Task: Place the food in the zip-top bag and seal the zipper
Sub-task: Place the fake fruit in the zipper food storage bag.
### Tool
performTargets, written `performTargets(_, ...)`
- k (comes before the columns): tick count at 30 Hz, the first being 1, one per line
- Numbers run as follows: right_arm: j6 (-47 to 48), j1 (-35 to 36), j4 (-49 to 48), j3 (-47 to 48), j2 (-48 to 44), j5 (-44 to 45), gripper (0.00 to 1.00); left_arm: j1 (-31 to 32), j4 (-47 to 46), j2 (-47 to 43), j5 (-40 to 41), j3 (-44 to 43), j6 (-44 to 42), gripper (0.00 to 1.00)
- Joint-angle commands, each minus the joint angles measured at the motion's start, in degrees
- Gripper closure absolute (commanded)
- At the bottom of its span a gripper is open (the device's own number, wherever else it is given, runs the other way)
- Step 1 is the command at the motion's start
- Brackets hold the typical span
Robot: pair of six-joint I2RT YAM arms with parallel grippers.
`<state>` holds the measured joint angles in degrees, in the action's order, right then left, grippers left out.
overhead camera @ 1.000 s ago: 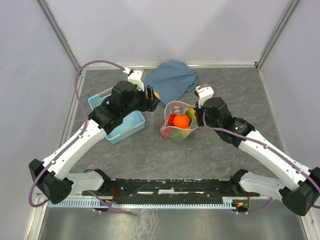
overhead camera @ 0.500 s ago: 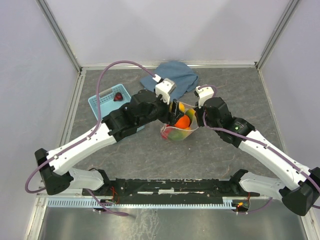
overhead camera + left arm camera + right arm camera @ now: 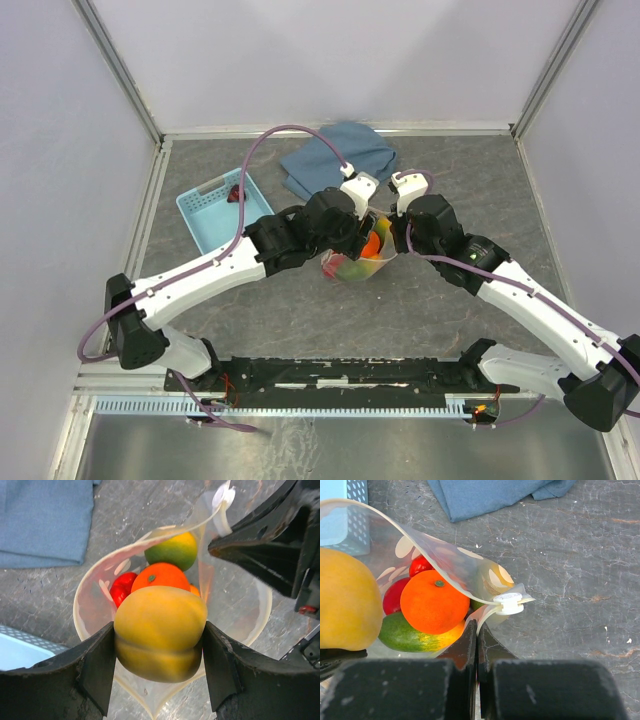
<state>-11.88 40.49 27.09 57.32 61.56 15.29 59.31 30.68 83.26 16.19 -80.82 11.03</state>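
The clear dotted zip-top bag point(image 3: 352, 268) stands open mid-table; it also shows in the left wrist view point(image 3: 95, 605) and the right wrist view point(image 3: 445, 555). Inside lie an orange fruit point(image 3: 432, 602), red fruits point(image 3: 395, 596), a green-yellow fruit point(image 3: 402, 635) and a yellow-green one point(image 3: 172, 550). My left gripper point(image 3: 159, 652) is shut on a yellow fruit point(image 3: 160, 630), held right over the bag's mouth. My right gripper point(image 3: 477, 630) is shut on the bag's rim near the white zipper slider point(image 3: 511, 602), holding it up. A dark red fruit point(image 3: 236, 194) lies in the basket.
A light-blue basket point(image 3: 215, 206) sits left of the bag. A folded blue cloth point(image 3: 335, 160) lies behind it, also in the right wrist view point(image 3: 495, 495). Frame posts and walls bound the grey tabletop.
My left gripper carried the yellow fruit from above the basket rightward to over the bag's mouth. The right gripper has held the bag's rim in place.
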Motion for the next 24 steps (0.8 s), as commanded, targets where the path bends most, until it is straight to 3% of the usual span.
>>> performTargets(1,0.01,-0.11,-0.98,2.19,-0.98,1.28,0.98,0.48,3.81,0.31,3.42,-2.99,-2.20,0.34)
performTargets(17,-0.07,-0.08,-1.60,2.09,-0.53,1.11,0.98,0.50,9.05,2.07,2.18,-3.61,-1.36,0.14)
performTargets(24,0.01,-0.11,-1.67,2.28,-0.57,1.05,0.98,0.47,9.48,0.57,3.88,-4.76,-0.11,0.13)
